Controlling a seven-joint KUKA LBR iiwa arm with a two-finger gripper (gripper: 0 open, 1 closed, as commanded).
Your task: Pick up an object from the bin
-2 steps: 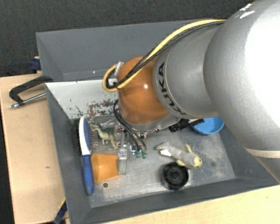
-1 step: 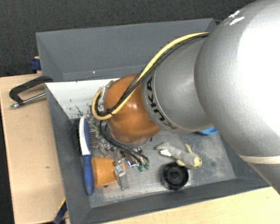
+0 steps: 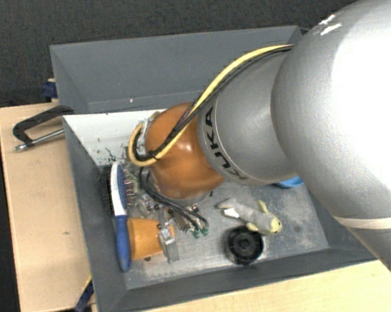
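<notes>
Camera view looks down into the grey bin (image 3: pixel 169 69), where the silver arm (image 3: pixel 336 132) comes in from the right and covers much of the floor. Its orange cover (image 3: pixel 178 161) hangs over the left half of the bin, with a yellow cable (image 3: pixel 240 64) looping across it and darker wires trailing below. The gripper (image 3: pixel 167 233) is low in the bin's front left part, its metal tip touching or just beside the right side of a chunky orange object (image 3: pixel 143 238) that rests on the floor. Whether the gripper is released or clenched cannot be told, since the cover and wires hide most of it, and nothing can be seen gripped in it. Along the left wall, just beside the orange object, lies a blue-and-white brush (image 3: pixel 118 198) with dark bristles, its blue handle pointing toward the front wall. Further right, well apart from the gripper, a black round cap (image 3: pixel 243 245) lies near the front wall, with a cream-and-yellow thing (image 3: pixel 253 216) just behind it. A small blue thing (image 3: pixel 290 183) peeks out from under the arm.
</notes>
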